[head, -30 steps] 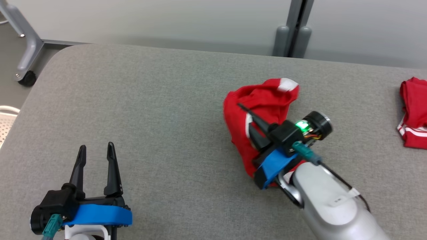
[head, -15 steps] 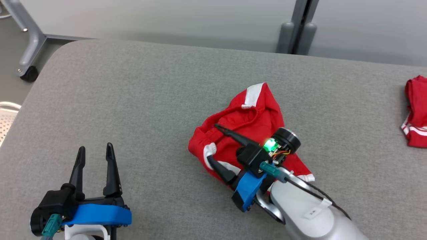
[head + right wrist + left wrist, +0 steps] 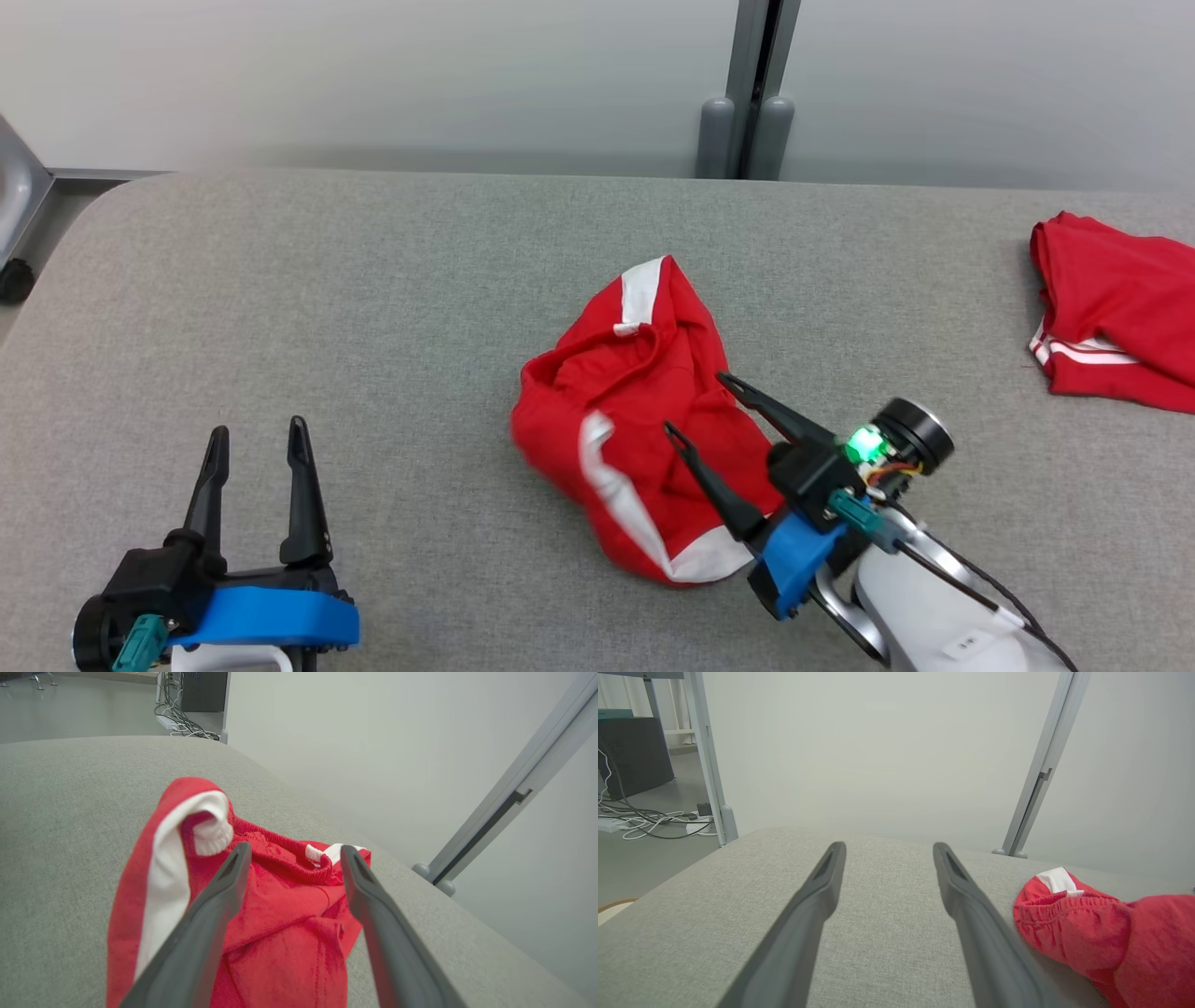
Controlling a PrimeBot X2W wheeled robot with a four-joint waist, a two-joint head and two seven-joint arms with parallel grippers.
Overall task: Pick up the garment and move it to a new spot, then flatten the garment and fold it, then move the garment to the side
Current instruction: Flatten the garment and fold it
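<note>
Right now the crumpled red fabric garment with white stripes (image 3: pixel 607 392) is lying at the middle of the grey cloth-covered table (image 3: pixel 355 280). The right gripper (image 3: pixel 695 403) is hanging over that middle, fingers spread wide above the garment, gripping nothing. The left gripper (image 3: pixel 259 427) is sitting over the table's near-left part, likewise wide apart and empty.

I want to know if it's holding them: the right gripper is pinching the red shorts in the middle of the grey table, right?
Not quite. The right gripper is open, with its fingers spread apart over the shorts, so it is not pinching them. The right wrist view shows the gap best. The rest is right: the red shorts lie in the middle of the grey table.
</note>
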